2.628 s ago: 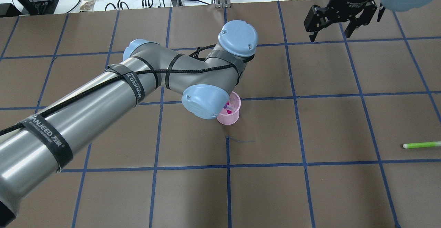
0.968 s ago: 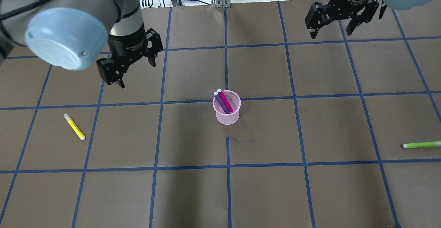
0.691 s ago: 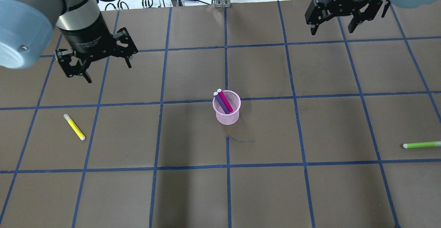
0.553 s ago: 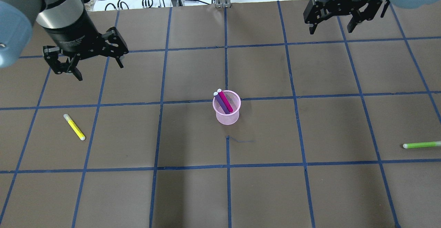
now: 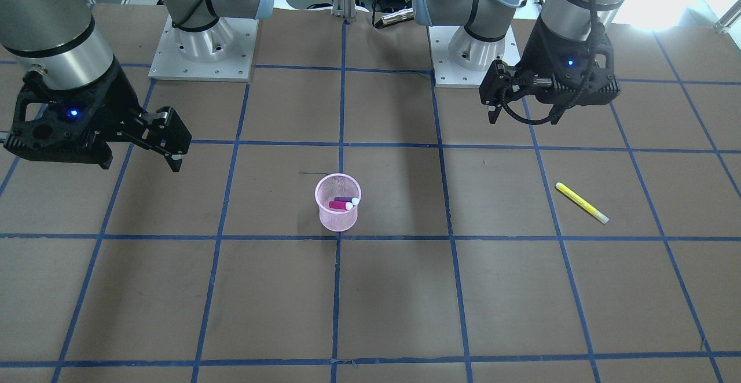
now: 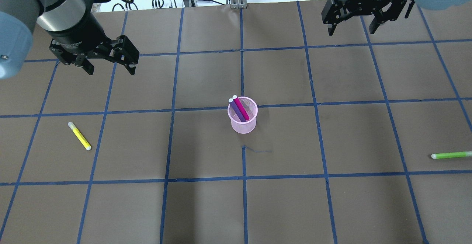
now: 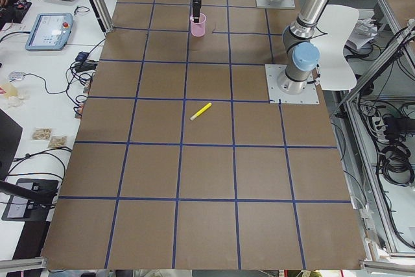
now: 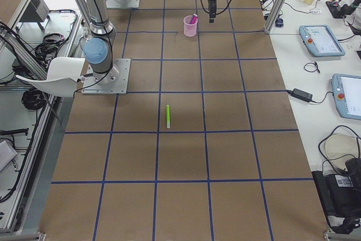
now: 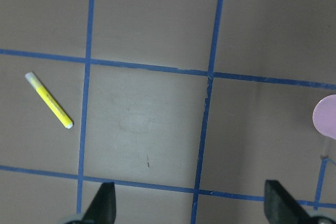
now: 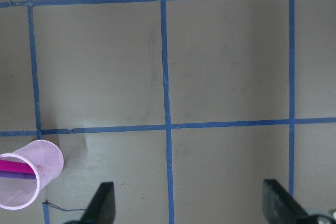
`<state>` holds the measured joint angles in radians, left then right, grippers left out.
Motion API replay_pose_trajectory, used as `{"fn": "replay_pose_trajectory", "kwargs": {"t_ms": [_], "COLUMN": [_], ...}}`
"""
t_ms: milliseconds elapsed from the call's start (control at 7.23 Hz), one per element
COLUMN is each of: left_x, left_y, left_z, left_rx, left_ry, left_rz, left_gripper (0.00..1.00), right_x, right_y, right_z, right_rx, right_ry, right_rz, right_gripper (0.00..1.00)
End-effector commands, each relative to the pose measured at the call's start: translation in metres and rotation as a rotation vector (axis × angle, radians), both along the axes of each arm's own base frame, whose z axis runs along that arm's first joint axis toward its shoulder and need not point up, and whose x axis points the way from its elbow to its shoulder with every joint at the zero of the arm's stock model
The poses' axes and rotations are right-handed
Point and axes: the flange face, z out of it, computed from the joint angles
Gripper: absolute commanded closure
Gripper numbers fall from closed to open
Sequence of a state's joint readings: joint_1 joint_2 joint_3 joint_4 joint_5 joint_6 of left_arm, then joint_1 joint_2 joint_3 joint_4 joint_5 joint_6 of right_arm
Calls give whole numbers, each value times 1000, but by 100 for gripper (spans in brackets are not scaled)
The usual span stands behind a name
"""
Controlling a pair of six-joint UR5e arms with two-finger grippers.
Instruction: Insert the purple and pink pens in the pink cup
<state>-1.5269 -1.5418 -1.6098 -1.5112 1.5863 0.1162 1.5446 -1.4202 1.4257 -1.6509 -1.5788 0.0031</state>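
The pink mesh cup (image 6: 243,123) stands upright near the table's middle. The purple pen (image 6: 236,111) and the pink pen (image 6: 242,108) lean side by side inside it, white caps up. The cup also shows in the front view (image 5: 338,214) and the right wrist view (image 10: 31,182). My left gripper (image 6: 110,70) is open and empty, hovering far to the cup's back left. My right gripper (image 6: 350,32) is open and empty, hovering at the back right. In both wrist views, the left (image 9: 190,205) and the right (image 10: 189,205), the jaws stand wide apart over bare table.
A yellow pen (image 6: 79,136) lies on the table at the left, in front of my left gripper. A green pen (image 6: 450,155) lies near the right edge. Cables and small items sit beyond the table's far edge.
My left arm has pulled away from over the cup to the back left, uncovering both pens in the cup. Its gripper has opened. The right gripper has barely shifted.
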Motion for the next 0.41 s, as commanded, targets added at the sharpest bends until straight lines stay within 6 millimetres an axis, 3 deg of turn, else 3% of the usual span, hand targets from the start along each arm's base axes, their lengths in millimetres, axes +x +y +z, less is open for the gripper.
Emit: {"fn": "replay_pose_trajectory", "kwargs": {"t_ms": [0,277], "left_x": [-7,-4], "left_y": [-3,3], "left_z": [0,10], "left_rx": [-20,-36], "left_ry": [57,24], "left_rz": [-65,-61], "left_gripper": [0,0], "right_x": [2,19], "right_y": [-2,7], "right_z": [1,2], "right_rx": [-4,7], "right_ry": [-3,11], "right_rz": [-7,21], "right_gripper": [0,0]}}
